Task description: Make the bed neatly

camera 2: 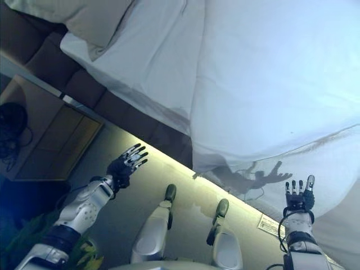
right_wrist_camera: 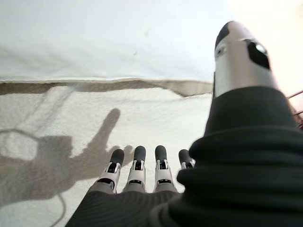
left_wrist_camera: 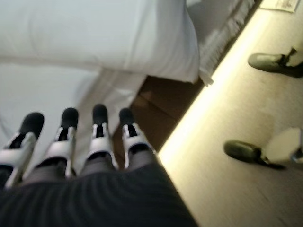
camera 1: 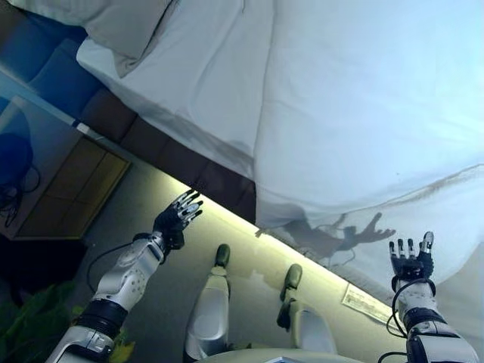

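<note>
A bed with a white duvet (camera 1: 355, 98) fills the upper part of the eye views; the duvet hangs over the near side (camera 1: 423, 219). A white sheet (camera 1: 204, 83) lies bare to the left of it, with a pillow (camera 1: 121, 26) at the top left. My left hand (camera 1: 178, 218) is open, fingers straight, over the floor just short of the dark bed base (camera 1: 189, 162), touching nothing. My right hand (camera 1: 412, 261) is open, fingers straight, held close before the hanging duvet side (right_wrist_camera: 118, 118), holding nothing.
A lit strip (camera 1: 302, 253) runs along the floor under the bed edge. A wooden bedside unit (camera 1: 68, 189) stands at the left. A white label (camera 1: 367, 302) lies on the floor near my right arm. Green leaves (camera 1: 30, 325) show at the lower left.
</note>
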{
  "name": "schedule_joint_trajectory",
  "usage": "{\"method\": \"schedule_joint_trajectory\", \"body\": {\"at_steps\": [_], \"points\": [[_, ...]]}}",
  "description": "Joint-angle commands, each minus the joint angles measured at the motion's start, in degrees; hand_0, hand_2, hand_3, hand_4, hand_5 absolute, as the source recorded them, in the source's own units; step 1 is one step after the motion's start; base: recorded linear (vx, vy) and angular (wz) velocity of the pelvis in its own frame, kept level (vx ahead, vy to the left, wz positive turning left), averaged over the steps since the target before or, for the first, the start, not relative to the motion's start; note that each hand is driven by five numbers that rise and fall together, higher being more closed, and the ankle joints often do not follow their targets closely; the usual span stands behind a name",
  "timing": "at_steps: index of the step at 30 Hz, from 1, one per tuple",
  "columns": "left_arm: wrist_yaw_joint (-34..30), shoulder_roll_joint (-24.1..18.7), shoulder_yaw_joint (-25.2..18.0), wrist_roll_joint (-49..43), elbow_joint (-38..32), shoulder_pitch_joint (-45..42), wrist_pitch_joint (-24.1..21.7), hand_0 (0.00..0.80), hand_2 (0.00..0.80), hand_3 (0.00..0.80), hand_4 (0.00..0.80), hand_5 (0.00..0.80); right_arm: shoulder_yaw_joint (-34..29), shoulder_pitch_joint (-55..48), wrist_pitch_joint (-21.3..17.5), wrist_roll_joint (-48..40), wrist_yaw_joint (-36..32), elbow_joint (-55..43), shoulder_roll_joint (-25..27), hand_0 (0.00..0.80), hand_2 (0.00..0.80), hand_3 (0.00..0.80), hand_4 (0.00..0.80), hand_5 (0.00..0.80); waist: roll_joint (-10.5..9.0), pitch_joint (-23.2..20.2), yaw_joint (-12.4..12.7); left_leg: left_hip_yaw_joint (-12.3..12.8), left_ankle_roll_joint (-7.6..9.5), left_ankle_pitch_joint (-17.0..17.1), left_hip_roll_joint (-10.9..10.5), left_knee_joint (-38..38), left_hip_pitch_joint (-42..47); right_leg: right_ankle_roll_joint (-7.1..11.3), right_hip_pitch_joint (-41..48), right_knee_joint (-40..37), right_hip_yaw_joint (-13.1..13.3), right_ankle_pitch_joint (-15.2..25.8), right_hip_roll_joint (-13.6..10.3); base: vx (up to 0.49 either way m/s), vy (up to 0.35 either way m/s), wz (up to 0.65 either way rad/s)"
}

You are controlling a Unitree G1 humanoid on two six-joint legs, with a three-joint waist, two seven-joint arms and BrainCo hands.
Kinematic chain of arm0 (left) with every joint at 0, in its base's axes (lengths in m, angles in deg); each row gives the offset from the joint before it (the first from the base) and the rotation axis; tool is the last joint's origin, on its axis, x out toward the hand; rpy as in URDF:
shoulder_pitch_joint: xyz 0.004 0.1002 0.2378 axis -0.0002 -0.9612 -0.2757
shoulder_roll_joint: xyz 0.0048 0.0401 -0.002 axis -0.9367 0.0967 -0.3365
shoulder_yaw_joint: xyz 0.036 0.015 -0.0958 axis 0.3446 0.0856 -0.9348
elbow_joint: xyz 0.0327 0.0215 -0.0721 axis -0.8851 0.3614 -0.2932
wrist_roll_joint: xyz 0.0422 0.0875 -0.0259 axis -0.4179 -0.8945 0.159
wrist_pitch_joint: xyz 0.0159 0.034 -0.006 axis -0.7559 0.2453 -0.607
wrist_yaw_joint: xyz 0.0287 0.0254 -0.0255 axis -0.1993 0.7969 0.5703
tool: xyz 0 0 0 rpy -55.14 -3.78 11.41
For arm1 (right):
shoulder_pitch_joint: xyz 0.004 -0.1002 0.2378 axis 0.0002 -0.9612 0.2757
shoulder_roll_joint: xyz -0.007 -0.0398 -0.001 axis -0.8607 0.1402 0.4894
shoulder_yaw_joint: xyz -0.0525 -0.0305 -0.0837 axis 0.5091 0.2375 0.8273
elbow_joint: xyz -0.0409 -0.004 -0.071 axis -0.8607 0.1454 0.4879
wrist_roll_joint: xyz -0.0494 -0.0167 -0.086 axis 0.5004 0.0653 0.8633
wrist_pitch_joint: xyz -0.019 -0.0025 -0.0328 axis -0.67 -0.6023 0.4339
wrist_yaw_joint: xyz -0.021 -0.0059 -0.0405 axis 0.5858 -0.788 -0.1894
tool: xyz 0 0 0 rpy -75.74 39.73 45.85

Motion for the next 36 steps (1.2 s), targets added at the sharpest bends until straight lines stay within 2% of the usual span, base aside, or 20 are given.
{"method": "schedule_joint_trajectory", "body": {"at_steps": [1,7,12,15,18,21,25,27,30,32,36], "points": [[-2.39,-0.93,-1.77,-1.42,-2.17,-3.80,0.13,0.000,0.000,0.000,0.000,0.000,-2.33,-6.40,-0.86,0.59,-1.37,-1.85,-0.79,0.000,0.000,0.000,0.000,0.000,-3.01,-7.40,-0.25,-0.60,-1.45,-0.96,2.66,5.53,-4.96,6.20,1.37,-0.49,2.97,2.03,-6.53,0.177,-0.066,-0.03],[-4.56,-0.04,-3.42,-2.95,-0.98,-6.98,0.92,0.000,0.000,0.000,0.000,0.000,-3.57,-10.10,-1.32,3.89,-1.01,-3.54,-2.56,0.000,0.000,0.000,0.000,0.000,-3.65,-9.90,-0.79,-0.70,-1.48,-2.19,3.55,4.05,0.09,6.17,3.99,0.19,4.26,0.42,-5.80,0.178,-0.038,0.02],[-6.81,1.87,-5.37,-5.60,-1.35,-12.82,2.56,0.000,0.000,0.000,0.000,0.000,-3.34,-15.92,-3.48,8.76,-0.57,-7.03,-5.97,0.000,0.000,0.000,0.000,0.000,-3.58,-12.68,-1.10,-0.28,-1.23,-3.63,4.05,2.20,6.25,6.50,7.87,0.20,4.63,-1.23,-5.55,0.235,0.011,0.04],[-7.68,3.36,-6.64,-6.61,-0.81,-17.20,1.86,0.000,0.000,0.000,0.000,0.000,-2.13,-20.32,-5.59,9.82,-0.64,-12.53,-9.30,0.000,0.000,0.000,0.000,0.000,-3.36,-14.07,-1.69,0.64,-0.79,-3.96,4.16,0.08,9.93,6.90,9.65,0.22,4.81,-1.97,-5.67,0.119,0.054,0.07],[-8.34,4.56,-8.01,-8.12,-0.95,-20.90,0.64,0.000,0.000,0.000,0.000,0.000,-0.64,-24.54,-5.85,9.65,0.07,-20.60,-11.52,0.000,0.000,0.000,0.000,0.000,-3.36,-15.29,-2.72,1.61,-0.29,-3.88,4.35,-2.11,13.01,7.04,10.76,0.29,4.93,-2.41,-5.48,0.039,0.042,0.00],[-7.30,5.85,-8.66,-7.69,-0.48,-23.13,-1.22,0.000,0.000,0.000,0.000,0.000,1.95,-27.62,-5.71,11.46,1.27,-27.69,-12.54,0.000,0.000,0.000,0.000,0.000,-3.07,-16.11,-4.14,2.33,-0.39,-3.80,5.18,-2.57,14.96,6.20,11.23,0.91,5.82,-3.11,-4.46,0.003,0.016,-0.07],[-5.26,7.35,-9.38,-5.96,0.26,-24.02,-2.75,0.000,0.000,0.000,0.000,0.000,4.82,-29.11,-2.49,12.64,2.55,-30.78,-12.00,0.000,0.000,0.000,0.000,0.000,-2.50,-15.99,-5.40,1.43,-1.03,-5.33,6.09,1.73,15.76,3.70,11.58,2.68,8.44,-4.56,-2.21,0.024,0.019,-0.09],[-4.66,7.61,-9.12,-4.23,1.09,-23.60,-2.94,0.000,0.000,0.000,0.000,0.000,5.69,-28.54,-2.12,13.65,4.24,-31.49,-11.32,0.000,0.000,0.000,0.000,0.000,-2.02,-15.04,-5.51,0.82,-1.00,-5.00,4.74,4.81,14.68,3.17,11.73,3.66,9.48,-4.26,-1.91,0.027,0.106,-0.24],[-6.29,7.45,-8.38,-4.61,0.70,-22.50,-3.05,0.000,0.000,0.000,0.000,0.000,6.97,-27.75,-5.66,11.47,4.96,-32.55,-10.32,0.000,0.000,0.000,0.000,0.000,-1.29,-14.09,-5.35,-0.69,0.95,-3.89,1.15,1.47,14.80,4.07,10.27,5.29,10.16,-3.48,-3.45,-0.002,0.212,-0.19],[-6.90,7.05,-7.70,-5.03,2.31,-20.94,-3.34,0.000,0.000,0.000,0.000,0.000,6.24,-26.93,-6.42,9.78,4.68,-31.84,-10.84,0.000,0.000,0.000,0.000,0.000,-1.17,-14.23,-6.15,1.42,1.37,-3.44,0.28,-0.01,15.68,4.48,10.14,5.74,10.71,-3.33,-4.46,0.086,0.203,0.05],[-6.13,6.61,-8.65,-6.09,0.99,-20.60,-2.32,0.000,0.000,0.000,0.000,0.000,5.26,-28.88,-6.03,10.33,3.81,-32.62,-12.84,0.000,0.000,0.000,0.000,0.000,-2.29,-15.61,-5.97,1.66,2.01,-4.06,-1.68,-0.68,16.83,5.85,11.27,6.02,9.56,-3.12,-7.21,0.156,0.135,0.12]]}}
